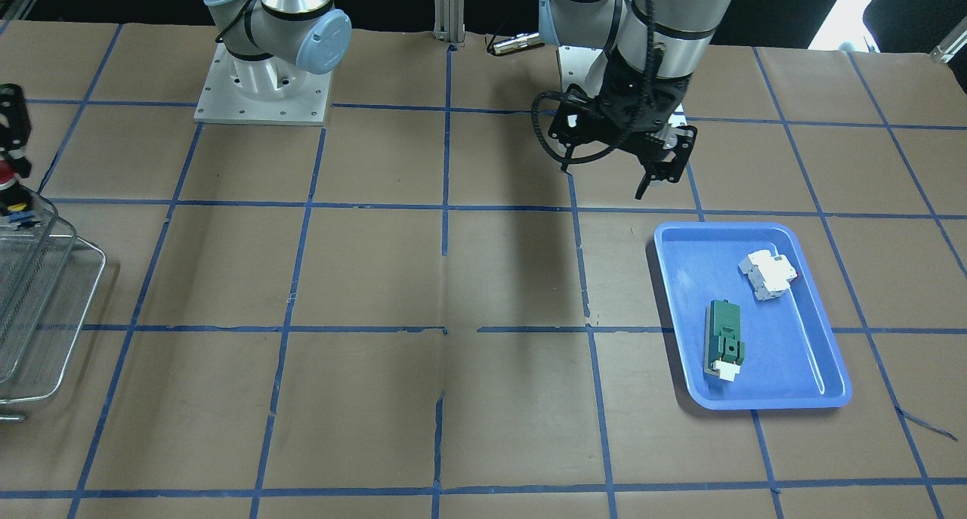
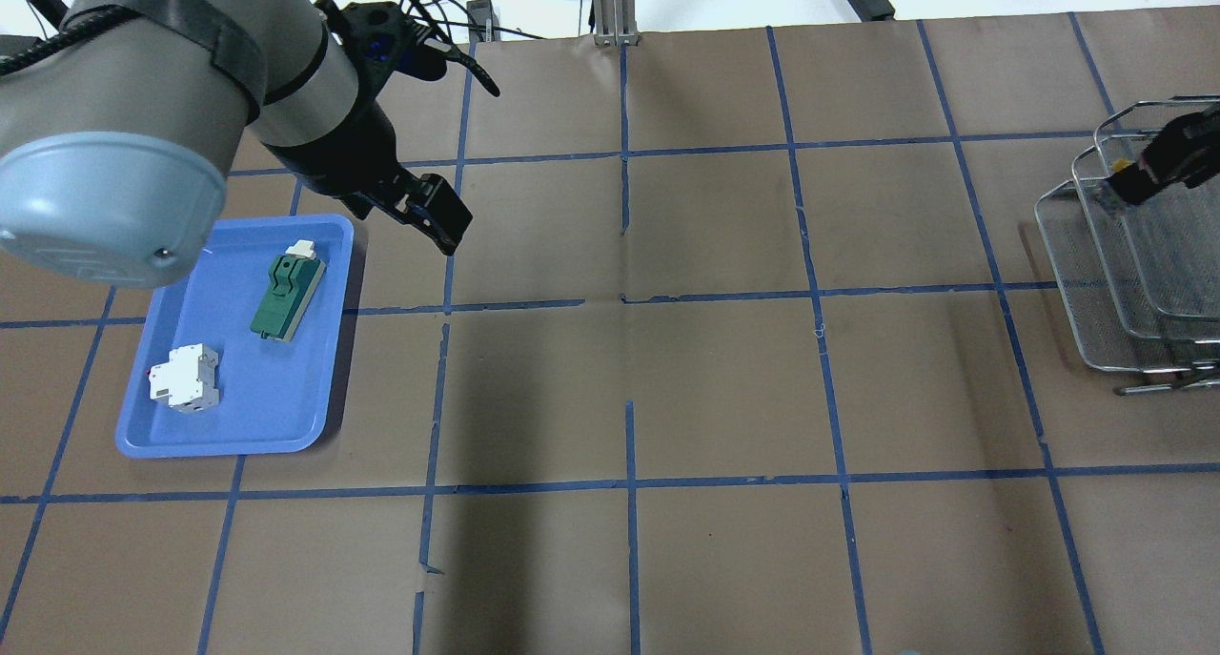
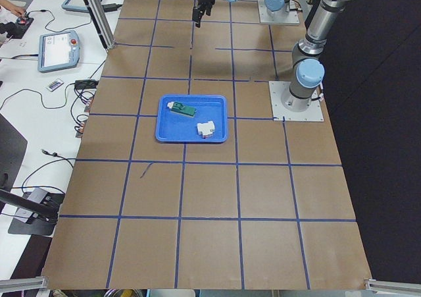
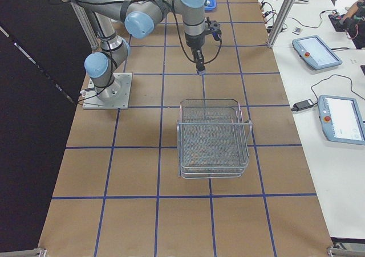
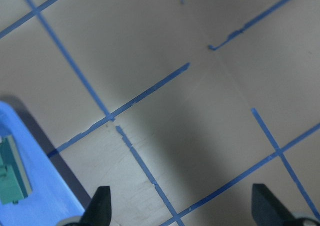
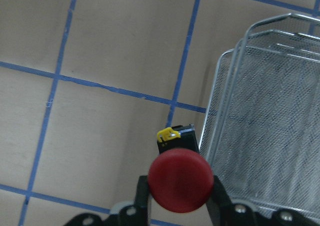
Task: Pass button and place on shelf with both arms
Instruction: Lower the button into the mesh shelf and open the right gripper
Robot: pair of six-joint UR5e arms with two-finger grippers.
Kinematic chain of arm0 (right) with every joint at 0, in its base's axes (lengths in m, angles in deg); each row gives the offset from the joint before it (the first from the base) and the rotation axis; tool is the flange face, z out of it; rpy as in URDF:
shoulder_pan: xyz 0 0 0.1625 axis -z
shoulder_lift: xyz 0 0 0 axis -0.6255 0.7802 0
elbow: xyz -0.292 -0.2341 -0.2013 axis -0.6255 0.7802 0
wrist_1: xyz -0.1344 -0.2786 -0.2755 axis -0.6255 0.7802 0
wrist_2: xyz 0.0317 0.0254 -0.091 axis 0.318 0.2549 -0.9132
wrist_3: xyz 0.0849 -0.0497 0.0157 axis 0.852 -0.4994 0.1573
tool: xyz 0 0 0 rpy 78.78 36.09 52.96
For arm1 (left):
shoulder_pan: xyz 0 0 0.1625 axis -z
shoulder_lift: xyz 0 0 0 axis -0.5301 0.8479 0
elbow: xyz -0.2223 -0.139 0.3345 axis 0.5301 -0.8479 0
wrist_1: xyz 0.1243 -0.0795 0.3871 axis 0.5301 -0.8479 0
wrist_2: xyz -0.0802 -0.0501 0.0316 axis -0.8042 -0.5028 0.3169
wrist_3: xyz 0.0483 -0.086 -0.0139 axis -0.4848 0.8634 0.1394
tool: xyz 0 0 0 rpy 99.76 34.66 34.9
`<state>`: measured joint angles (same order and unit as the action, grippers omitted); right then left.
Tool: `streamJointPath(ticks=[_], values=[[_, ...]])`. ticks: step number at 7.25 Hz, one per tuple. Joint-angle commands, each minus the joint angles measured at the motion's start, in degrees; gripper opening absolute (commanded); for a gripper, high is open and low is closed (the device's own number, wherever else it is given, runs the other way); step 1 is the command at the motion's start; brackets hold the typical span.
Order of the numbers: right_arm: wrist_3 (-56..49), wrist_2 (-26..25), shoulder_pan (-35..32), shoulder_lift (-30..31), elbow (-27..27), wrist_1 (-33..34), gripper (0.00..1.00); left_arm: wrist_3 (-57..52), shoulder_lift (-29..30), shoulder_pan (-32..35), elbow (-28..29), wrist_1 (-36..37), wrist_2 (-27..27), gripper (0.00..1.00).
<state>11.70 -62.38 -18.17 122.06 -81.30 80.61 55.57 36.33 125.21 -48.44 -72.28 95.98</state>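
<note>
Button nearest: red cap pinched between fingers of right gripper, black body with yellow tab pointing down toward table. Held aloft just outside shelf rim, not yet over mesh. Looks light, rigid plastic; domed cap smooth, could slip or twist, so flat-sided body likely surer hold. Small part may tip on open mesh. Far from shelf, across table: left gripper jaws spread wide, empty, hovering beside blue tray.
</note>
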Motion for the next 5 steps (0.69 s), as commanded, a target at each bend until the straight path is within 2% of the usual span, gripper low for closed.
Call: streamJointPath(ticks=[1,2,3,4,5], values=[[-7.54,0.35,8.00,-5.34,-0.61,5.15,0.12,10.76,0.08,-4.77,0.45,0.00,0.19,1.00],[-7.72,0.27,8.54,-6.58,-0.61,4.89,0.12,12.58,0.87,-4.70,0.81,0.08,0.28,1.00],[-7.81,0.27,8.81,-8.51,-0.53,5.59,0.18,11.99,1.40,-5.39,2.90,-0.96,4.37,1.00],[-7.81,0.26,9.51,-10.09,0.00,4.98,0.21,12.68,1.76,-5.40,3.70,-3.32,5.02,1.00],[-7.81,0.35,9.52,-10.28,0.18,4.89,0.35,12.86,1.85,-5.40,3.88,-3.25,4.68,1.00]])
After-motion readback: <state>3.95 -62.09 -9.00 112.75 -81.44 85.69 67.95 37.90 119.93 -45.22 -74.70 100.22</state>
